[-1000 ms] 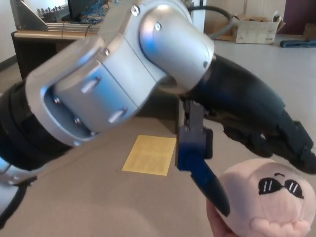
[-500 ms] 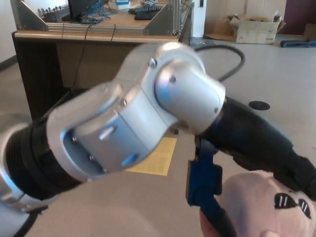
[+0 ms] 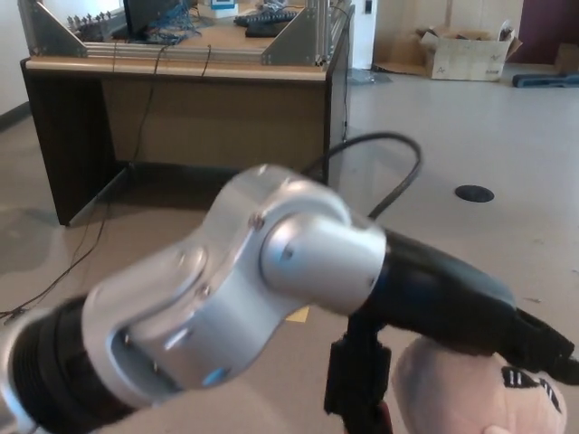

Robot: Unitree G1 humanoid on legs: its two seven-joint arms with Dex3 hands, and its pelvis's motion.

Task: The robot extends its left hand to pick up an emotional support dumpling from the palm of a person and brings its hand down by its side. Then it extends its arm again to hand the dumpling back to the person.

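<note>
From the head view, the robot's left arm [image 3: 271, 298] fills most of the frame, its silver wrist joint close to the camera and the black left hand [image 3: 452, 307] stretched out over the pink dumpling [image 3: 452, 389] at the bottom right edge. The hand lies across the top of the toy, one thick finger [image 3: 357, 380] hanging down beside it, but whether it grips or only rests there I cannot tell. The toy's sunglasses face peeks out under the hand, and the palm holding it is out of frame. To do this step well, I would want the fingers closed snugly around the soft body before any lift.

Behind, a wooden counter [image 3: 181, 108] stands well back, a black cable [image 3: 398, 163] arcs near the arm, and the floor [image 3: 488, 117] lies open to the right. The right hand is out of sight.
</note>
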